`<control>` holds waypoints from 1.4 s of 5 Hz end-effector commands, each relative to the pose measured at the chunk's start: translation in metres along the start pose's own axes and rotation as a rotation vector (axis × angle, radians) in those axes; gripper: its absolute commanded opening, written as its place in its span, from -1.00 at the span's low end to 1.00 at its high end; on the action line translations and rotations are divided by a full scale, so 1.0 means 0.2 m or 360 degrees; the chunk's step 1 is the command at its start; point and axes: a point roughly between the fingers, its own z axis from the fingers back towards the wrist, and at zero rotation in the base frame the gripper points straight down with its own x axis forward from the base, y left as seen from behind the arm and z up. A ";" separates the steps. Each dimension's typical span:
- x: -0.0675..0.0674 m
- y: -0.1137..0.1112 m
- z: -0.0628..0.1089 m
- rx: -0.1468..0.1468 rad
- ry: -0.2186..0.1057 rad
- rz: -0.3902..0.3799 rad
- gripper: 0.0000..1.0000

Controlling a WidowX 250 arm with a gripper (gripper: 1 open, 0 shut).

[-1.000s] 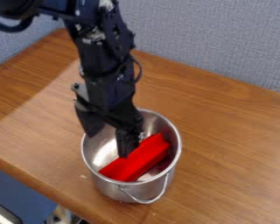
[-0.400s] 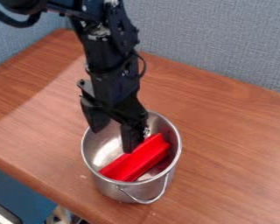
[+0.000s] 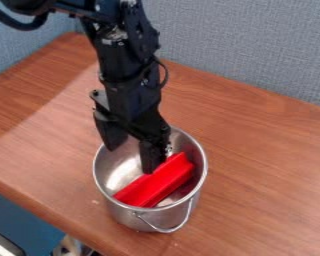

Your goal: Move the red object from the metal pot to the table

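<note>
The red object (image 3: pixel 159 182) is a long red block lying slanted inside the metal pot (image 3: pixel 117 213), which stands near the front edge of the brown wooden table (image 3: pixel 250 140). A thin wire handle hangs at the pot's front. My gripper (image 3: pixel 129 150) points down over the pot's back left rim, open, with one dark finger reaching inside the pot just above the block's upper end and the other by the rim. Nothing is held between the fingers.
A blue-grey wall rises behind the table. The table's front edge runs diagonally just below the pot, with dark floor beyond it. Bare wood lies to the right and left of the pot.
The arm has risen slightly and shifted a little to the right compared with a second ago. The block and the pot have not moved.
</note>
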 end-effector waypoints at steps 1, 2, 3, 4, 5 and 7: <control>0.05 0.01 0.06 -0.0001 -0.0086 0.0016 1.00; 0.05 0.01 0.08 -0.0007 -0.0101 0.0010 1.00; 0.05 0.01 0.09 -0.0015 -0.0116 0.0004 1.00; 0.06 -0.02 0.04 0.0004 -0.0089 -0.0015 1.00; 0.05 -0.04 -0.02 0.0019 -0.0058 -0.0034 1.00; 0.06 -0.08 -0.13 0.0068 0.0011 -0.0058 1.00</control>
